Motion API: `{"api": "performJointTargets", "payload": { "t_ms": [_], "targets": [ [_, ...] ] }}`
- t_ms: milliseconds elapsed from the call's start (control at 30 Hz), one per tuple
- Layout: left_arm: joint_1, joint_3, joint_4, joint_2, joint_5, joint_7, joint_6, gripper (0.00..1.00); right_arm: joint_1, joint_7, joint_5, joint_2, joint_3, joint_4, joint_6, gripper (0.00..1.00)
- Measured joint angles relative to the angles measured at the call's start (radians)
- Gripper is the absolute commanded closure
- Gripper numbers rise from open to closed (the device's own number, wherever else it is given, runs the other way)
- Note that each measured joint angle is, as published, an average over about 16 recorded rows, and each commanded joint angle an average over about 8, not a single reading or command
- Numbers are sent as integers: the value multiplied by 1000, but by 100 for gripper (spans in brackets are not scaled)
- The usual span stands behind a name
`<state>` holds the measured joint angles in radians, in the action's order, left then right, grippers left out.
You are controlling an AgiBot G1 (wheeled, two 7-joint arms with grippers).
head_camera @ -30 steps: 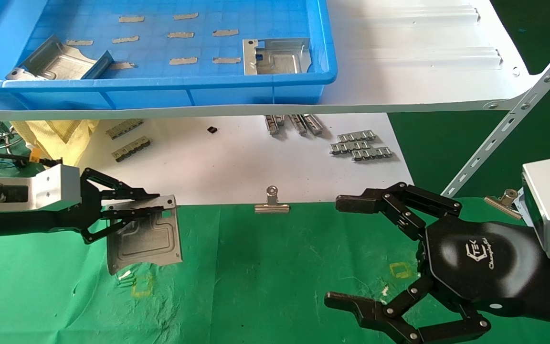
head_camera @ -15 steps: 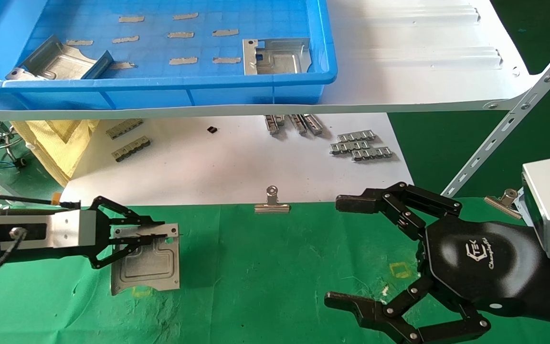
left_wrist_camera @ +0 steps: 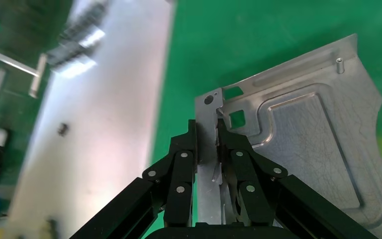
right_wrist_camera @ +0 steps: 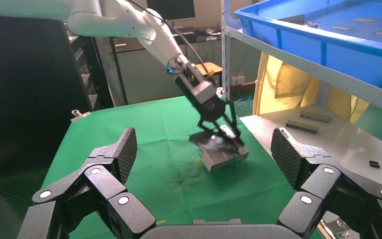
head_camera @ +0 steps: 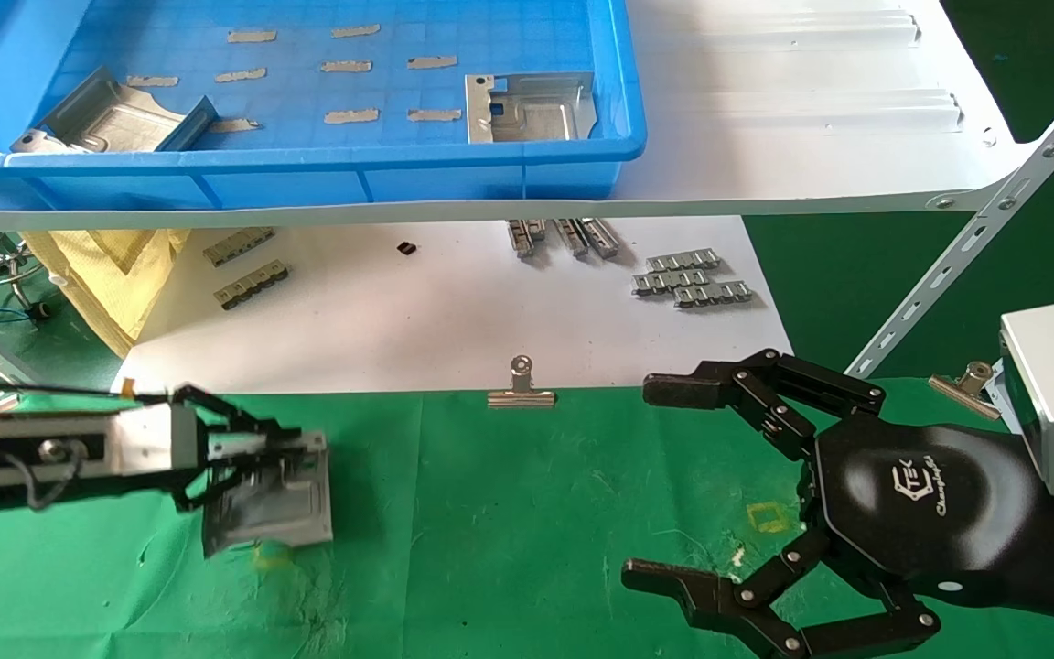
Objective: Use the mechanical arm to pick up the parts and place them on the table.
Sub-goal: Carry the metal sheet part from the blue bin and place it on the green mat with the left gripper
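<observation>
My left gripper (head_camera: pixel 257 448) is shut on the edge flange of a silver sheet-metal part (head_camera: pixel 275 503), holding it low over the green cloth table (head_camera: pixel 509 513) at the left, above a yellow square mark. In the left wrist view the fingers (left_wrist_camera: pixel 184 159) pinch the part's flange (left_wrist_camera: pixel 298 134). The right wrist view shows that gripper and part (right_wrist_camera: pixel 224 154) farther off. Two more parts (head_camera: pixel 532 108) (head_camera: pixel 111 119) lie in the blue bin (head_camera: pixel 307 174) on the white shelf. My right gripper (head_camera: pixel 673 485) is open and empty at the right.
A white sheet (head_camera: pixel 454 311) behind the cloth carries small grey ribbed strips (head_camera: pixel 692 279) and a silver binder clip (head_camera: pixel 521 389). A slanted white shelf strut (head_camera: pixel 975 247) stands at the right. A yellow cloth (head_camera: pixel 106 265) lies at the back left.
My left gripper has moved down and toward me with the part, bringing it lower over the green cloth. The right arm has not moved.
</observation>
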<state>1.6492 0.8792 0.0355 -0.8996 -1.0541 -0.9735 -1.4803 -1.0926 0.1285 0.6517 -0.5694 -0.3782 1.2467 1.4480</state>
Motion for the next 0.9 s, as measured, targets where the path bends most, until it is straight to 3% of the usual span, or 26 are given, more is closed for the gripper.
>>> {"api": "performJointTargets", "payload": {
  "t_ms": [333, 367, 567, 633, 900],
  "targets": [
    [-5, 4, 25, 17, -3, -38, -80, 97, 0, 0, 0, 0, 0, 0, 0, 0],
    [-7, 7, 29, 18, -6, -44, -84, 91, 0, 0, 0, 0, 0, 0, 0, 0],
    [-12, 23, 41, 19, -26, -79, -82, 16, 0, 0, 0, 0, 0, 0, 0, 0],
    [-13, 26, 41, 18, -30, -87, -79, 0, 0, 0, 0, 0, 0, 0, 0, 0],
    [-9, 32, 26, 13, -35, -86, -80, 0, 0, 0, 0, 0, 0, 0, 0, 0]
  ]
}}
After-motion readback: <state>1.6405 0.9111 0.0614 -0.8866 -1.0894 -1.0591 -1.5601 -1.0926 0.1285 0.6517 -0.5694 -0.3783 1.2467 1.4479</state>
